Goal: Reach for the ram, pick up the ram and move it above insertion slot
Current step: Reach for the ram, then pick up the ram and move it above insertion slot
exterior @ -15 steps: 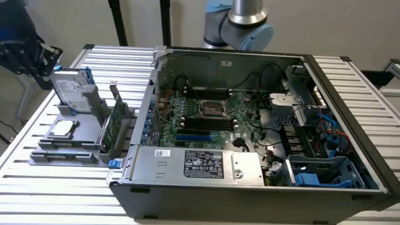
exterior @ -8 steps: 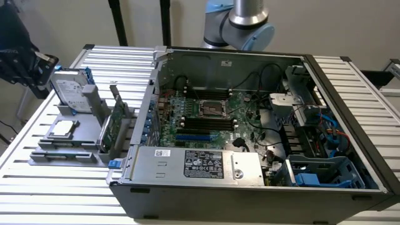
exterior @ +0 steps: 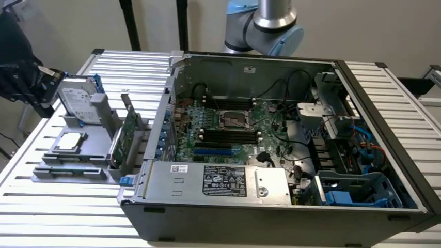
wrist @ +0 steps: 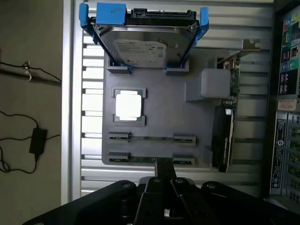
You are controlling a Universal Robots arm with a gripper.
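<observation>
Reaching is the step in hand: the gripper (wrist: 164, 169), its fingers seemingly closed together and empty, hangs above the gray tray (wrist: 154, 119) where the ram (wrist: 151, 138) stands on edge near the processor (wrist: 128, 105), so a grasp would call for opening them and descending squarely.

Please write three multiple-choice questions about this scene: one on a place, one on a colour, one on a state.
1. Where is the hard drive? A on the floor; B on the grey tray; C on a shelf.
2. Its frame is: A red; B blue; C yellow.
3. The case is: A open; B closed; C upside down.
1 B: it stands in a holder on the grey tray. 2 B: blue shows at its corners. 3 A: the motherboard shows inside.
</observation>
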